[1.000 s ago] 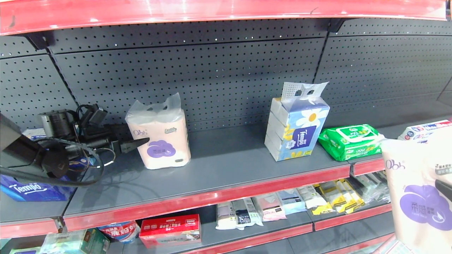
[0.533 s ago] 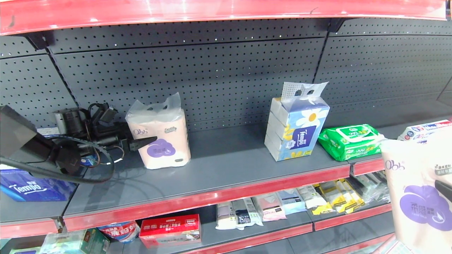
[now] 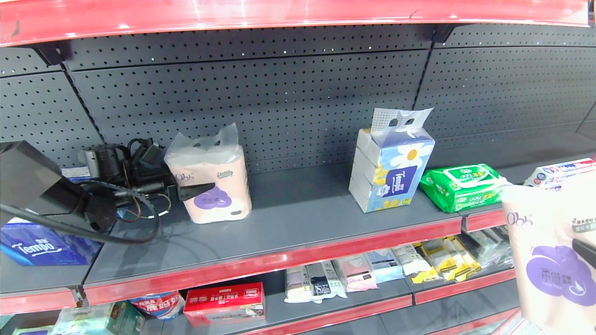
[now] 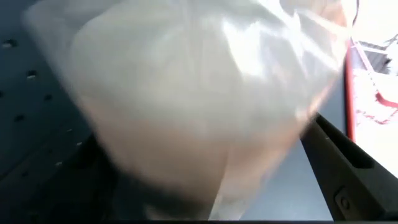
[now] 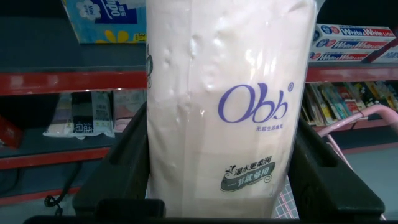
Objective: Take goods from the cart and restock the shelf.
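Head camera: high, facing forward and slightly down onto the grey metal shelf point(image 3: 298, 218).
Left wrist camera: hard up against the pale pink plastic-wrapped roll pack point(image 3: 212, 177) point(image 4: 199, 106) (perforated back panel beside it).
Right wrist camera: close behind the second pink roll pack point(image 3: 554, 265) point(image 5: 227, 106), facing the shelf. It shares the blue flowered tissue bundle point(image 3: 393, 163) point(image 5: 102, 18) with the head view.

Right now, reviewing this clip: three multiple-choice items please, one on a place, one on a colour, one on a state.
1. The green wipes pack lies: A) on a lower shelf; B) beside the blue tissue pack; C) in the cart.
2. The shelf's front edge is: A) red; B) yellow; C) white.
3. The right tool is: A) open, empty; B) resting on the shelf; C) shut on a toilet-paper pack.
Answers: 1 B, side by side on one board; 2 A, a red strip; 3 C, the pack is clamped in it.
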You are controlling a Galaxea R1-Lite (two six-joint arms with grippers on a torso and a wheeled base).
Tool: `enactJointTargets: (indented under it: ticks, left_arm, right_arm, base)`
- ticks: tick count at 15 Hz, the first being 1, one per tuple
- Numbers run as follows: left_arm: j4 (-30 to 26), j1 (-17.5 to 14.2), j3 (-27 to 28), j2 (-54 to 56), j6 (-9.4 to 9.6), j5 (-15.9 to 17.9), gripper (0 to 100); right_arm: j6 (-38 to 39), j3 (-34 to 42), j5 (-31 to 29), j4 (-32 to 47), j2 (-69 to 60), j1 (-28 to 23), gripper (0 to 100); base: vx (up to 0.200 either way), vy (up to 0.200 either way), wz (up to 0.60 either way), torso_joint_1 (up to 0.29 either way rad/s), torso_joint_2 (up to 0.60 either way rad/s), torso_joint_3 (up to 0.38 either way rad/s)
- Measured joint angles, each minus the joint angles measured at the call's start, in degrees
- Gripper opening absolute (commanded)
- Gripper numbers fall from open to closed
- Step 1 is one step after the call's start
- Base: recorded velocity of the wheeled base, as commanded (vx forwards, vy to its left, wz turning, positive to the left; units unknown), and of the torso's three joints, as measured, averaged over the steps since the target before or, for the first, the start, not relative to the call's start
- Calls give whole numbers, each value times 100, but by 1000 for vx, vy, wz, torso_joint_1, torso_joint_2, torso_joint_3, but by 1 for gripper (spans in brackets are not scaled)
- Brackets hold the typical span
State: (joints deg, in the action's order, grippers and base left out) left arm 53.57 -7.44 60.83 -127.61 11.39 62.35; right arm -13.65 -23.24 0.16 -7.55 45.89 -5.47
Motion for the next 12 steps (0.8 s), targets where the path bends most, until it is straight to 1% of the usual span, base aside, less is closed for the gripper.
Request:
enactJointTargets:
  ticks: [2,6,7,8,10,12]
  left_arm:
    - [5,44,113,-41,-17,-1,100]
    - [33,107,171,-124,-15,-1,100]
    - [55,110,171,-146,-4,10,0]
    - [99,110,173,-166,10,35,0]
    - [130,118,176,-191,-26,35,0]
    - [163,116,121,-199,11,27,0]
  right_arm:
    - [-20,0,0,0,0,0,0]
    - [-22,-27,-2,0,23,0,0]
    - [-22,-40,0,0,39,0,0]
    - [-24,-55,0,0,56,2,0]
    - [-22,-63,0,-2,85,2,0]
    - [-22,-63,5,-6,98,0,0]
  base:
    - [0,0,0,0,0,0]
    - [0,0,0,0,0,0]
    - [0,0,0,0,0,0]
    - [0,0,0,0,0,0]
    - [0,0,0,0,0,0]
    - [0,0,0,0,0,0]
